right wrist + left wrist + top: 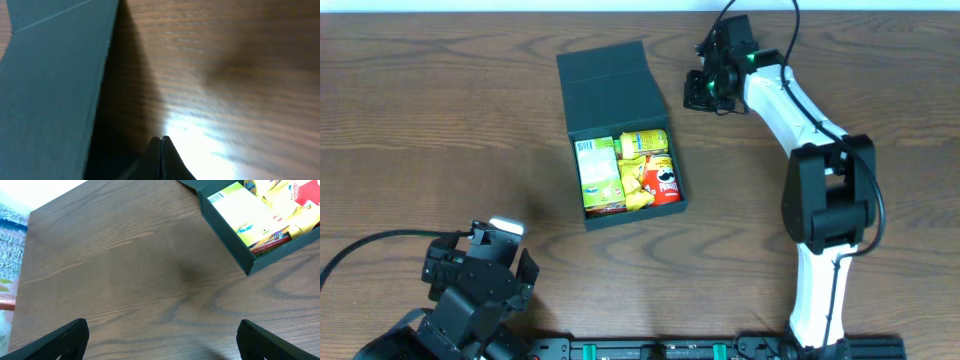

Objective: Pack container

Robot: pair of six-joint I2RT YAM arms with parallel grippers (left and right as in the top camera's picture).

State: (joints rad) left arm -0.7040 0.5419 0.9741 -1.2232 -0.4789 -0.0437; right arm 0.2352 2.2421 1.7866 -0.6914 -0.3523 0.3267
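The dark green container sits at the table's middle with its flap lid open and lying back. Inside are a light-green carton, yellow snack packets and a red Pringles can. My right gripper is shut and empty, just right of the open lid; in the right wrist view its fingertips sit beside the lid. My left gripper is open and empty at the front left, away from the container; in the left wrist view its fingers frame bare table, with the container's corner at the upper right.
The wooden table stretches out on all sides of the container. The table's left edge and a blue-white surface beyond it show in the left wrist view.
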